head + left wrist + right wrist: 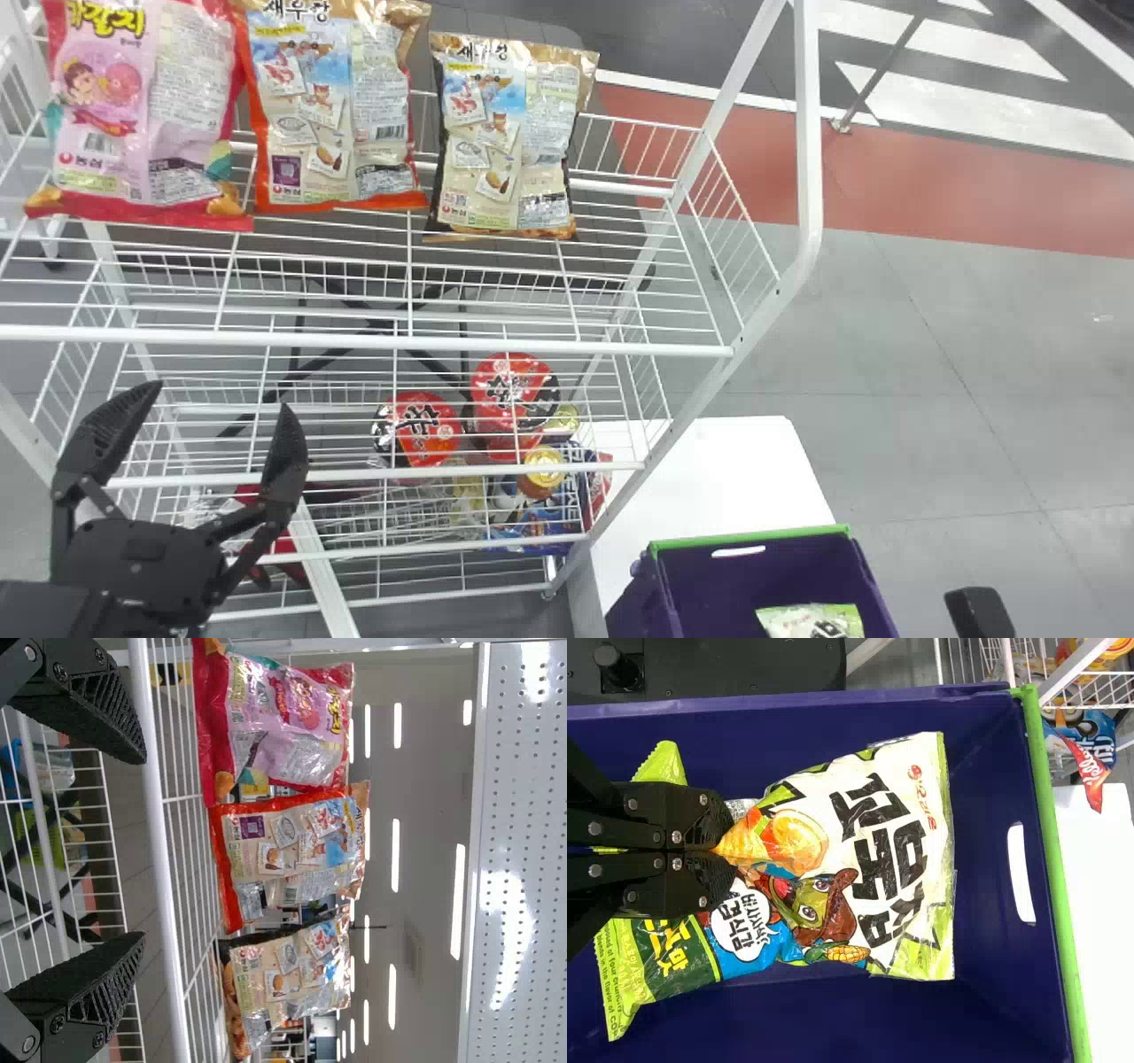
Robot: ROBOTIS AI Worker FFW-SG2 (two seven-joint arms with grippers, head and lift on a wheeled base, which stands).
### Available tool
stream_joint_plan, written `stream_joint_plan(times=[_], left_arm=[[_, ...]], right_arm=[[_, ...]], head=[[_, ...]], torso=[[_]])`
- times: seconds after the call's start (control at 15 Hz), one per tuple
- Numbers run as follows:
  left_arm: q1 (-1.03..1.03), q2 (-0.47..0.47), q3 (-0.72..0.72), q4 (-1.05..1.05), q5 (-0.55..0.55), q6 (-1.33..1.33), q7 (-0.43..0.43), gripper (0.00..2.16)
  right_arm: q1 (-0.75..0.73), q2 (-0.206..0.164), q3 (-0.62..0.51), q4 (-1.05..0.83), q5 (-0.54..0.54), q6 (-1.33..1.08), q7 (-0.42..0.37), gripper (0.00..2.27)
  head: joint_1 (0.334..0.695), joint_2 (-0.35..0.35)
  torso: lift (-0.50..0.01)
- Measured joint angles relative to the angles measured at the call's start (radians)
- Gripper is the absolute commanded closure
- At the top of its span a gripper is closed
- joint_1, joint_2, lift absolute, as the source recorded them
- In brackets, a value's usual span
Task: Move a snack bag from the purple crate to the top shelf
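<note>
My right gripper (726, 850) reaches down into the purple crate (992, 997), its fingers clamped together on a fold of the snack bag (873, 859), which lies with its printed face up inside the crate walls; whether the bag touches the bottom, I cannot tell. To the left, my left gripper (221, 400) hangs unladen before the wire rack (532, 344), fingers spread well apart and tips angled up toward the top shelf, where three bags (142, 115) stand in a row.
</note>
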Motion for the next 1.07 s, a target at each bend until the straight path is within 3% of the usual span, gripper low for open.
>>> stream_joint_plan(times=[1.07], left_arm=[[-0.007, 0.0, -0.002, -0.007, -0.001, 0.014, -0.003, 0.12]], right_arm=[[-0.004, 0.0, -0.015, 0.0, -0.006, -0.006, 0.005, 1.4]], head=[[0.695, -0.35]], torso=[[-0.002]])
